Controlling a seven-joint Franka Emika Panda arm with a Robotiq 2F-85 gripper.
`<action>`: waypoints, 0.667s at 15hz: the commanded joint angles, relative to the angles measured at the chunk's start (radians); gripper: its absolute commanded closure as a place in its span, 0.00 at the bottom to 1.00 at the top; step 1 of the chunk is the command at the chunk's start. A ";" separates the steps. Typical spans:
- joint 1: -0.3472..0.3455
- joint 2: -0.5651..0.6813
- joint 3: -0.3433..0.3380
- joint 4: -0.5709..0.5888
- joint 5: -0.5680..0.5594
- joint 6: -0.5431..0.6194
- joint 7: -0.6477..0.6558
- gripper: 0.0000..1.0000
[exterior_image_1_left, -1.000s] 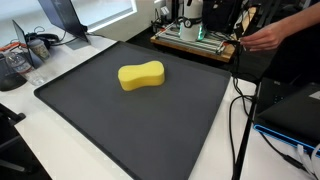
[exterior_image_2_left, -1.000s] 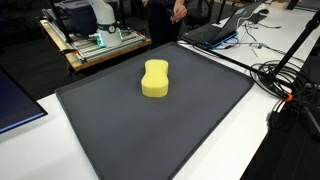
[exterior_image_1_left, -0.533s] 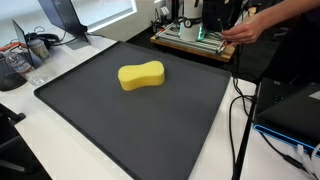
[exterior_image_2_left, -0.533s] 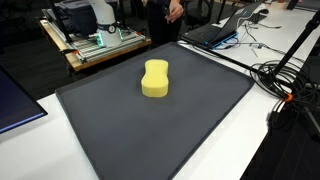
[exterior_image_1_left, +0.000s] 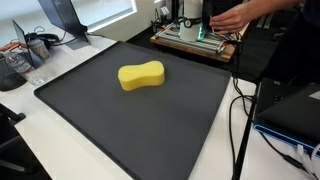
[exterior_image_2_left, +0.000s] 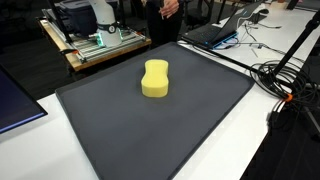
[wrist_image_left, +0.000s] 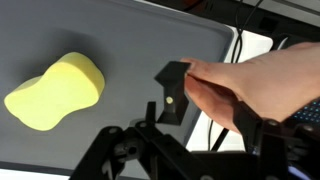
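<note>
A yellow peanut-shaped sponge (exterior_image_1_left: 141, 76) lies on a large dark mat (exterior_image_1_left: 120, 120); it shows in both exterior views (exterior_image_2_left: 155, 79) and at the left of the wrist view (wrist_image_left: 55, 92). My gripper (wrist_image_left: 215, 100) hangs well above the mat, to the right of the sponge in the wrist view. Its jaws stand apart and hold nothing. One black finger (wrist_image_left: 172, 90) shows clearly. A person's hand (wrist_image_left: 250, 85) lies behind the other finger and holds a small black object between the jaws. The same hand (exterior_image_1_left: 228, 17) reaches in at the back of the table in an exterior view.
A wooden board with electronics and green lights (exterior_image_1_left: 195, 38) stands behind the mat. Black cables (exterior_image_1_left: 240, 110) run along the mat's side. A laptop (exterior_image_2_left: 215, 32) and more cables (exterior_image_2_left: 285, 75) lie on the white table. Headphones and clutter (exterior_image_1_left: 25, 50) sit at one corner.
The person's hand has moved leftward in an exterior view, in towards the arm at the back. The sponge and mat have not moved.
</note>
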 joint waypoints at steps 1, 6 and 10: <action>0.030 0.030 0.028 0.079 0.058 -0.017 -0.004 0.50; 0.043 0.047 0.056 0.123 0.071 -0.005 -0.008 0.45; 0.044 0.057 0.066 0.135 0.066 -0.003 -0.015 0.29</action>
